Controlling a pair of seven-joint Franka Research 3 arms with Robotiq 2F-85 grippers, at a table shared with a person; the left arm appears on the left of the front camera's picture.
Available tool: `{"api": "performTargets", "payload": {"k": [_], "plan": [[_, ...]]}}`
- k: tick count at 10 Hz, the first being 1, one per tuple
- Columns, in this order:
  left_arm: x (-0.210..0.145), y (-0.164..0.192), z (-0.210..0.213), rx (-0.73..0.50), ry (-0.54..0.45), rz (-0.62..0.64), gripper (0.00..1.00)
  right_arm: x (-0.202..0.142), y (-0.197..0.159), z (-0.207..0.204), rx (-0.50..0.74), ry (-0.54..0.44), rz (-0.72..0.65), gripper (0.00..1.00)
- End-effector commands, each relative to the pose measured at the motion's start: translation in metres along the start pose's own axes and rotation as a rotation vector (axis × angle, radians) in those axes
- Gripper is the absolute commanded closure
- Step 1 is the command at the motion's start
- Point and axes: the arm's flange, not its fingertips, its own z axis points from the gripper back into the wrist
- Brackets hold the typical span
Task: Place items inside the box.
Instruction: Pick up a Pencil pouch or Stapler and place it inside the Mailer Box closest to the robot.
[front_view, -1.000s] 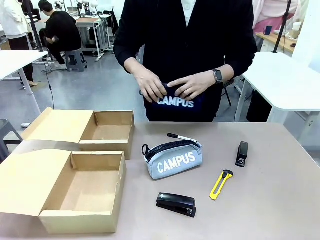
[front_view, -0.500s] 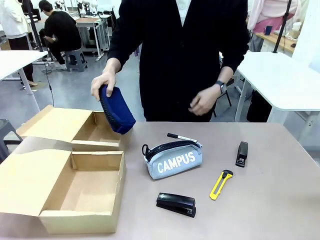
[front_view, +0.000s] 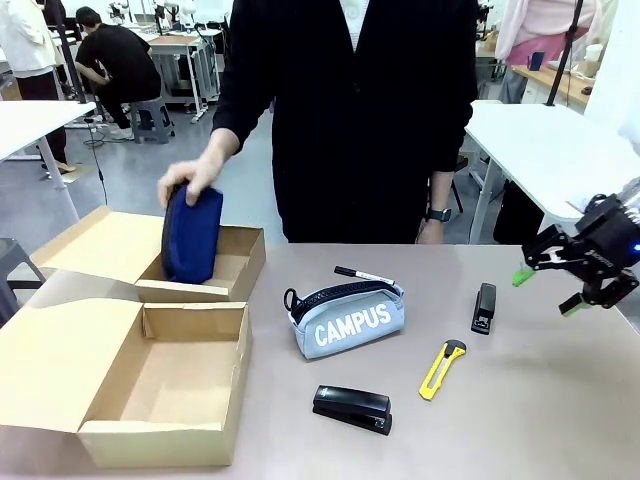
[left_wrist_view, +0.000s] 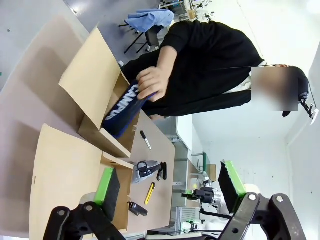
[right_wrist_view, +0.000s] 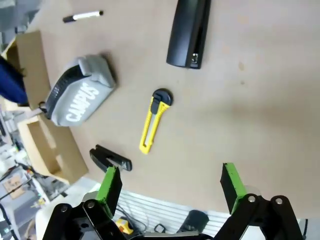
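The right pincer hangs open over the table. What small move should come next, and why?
Probably lower the right pincer toward the black stapler on the right: the jaws stand open and empty, the stapler lies free on the table, nearly in line with them in the right wrist view, while the person's hand holds the navy pouch in the far box.

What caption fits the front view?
A person's hand holds a navy pouch in the far box; the open right gripper hovers above the table.
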Motion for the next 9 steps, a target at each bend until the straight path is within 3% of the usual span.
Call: {"api": "performTargets", "payload": {"k": [1, 2, 8, 9], "plan": [[0.000, 0.000, 0.000, -0.020, -0.005, -0.019, 0.00, 0.002, 0.007, -0.011, -0.016, 0.007, 0.007, 0.00], [0.000, 0.000, 0.000, -0.020, -0.005, -0.019, 0.00, -0.001, 0.024, -0.027, -0.256, 0.020, -0.110, 0.00], [0.000, 0.000, 0.000, -0.020, -0.005, -0.019, 0.00, 0.088, 0.047, -0.109, -0.434, 0.025, -0.204, 0.00], [0.000, 0.000, 0.000, -0.020, -0.005, -0.019, 0.00, 0.098, 0.045, -0.120, -0.389, -0.007, -0.196, 0.00]]}}
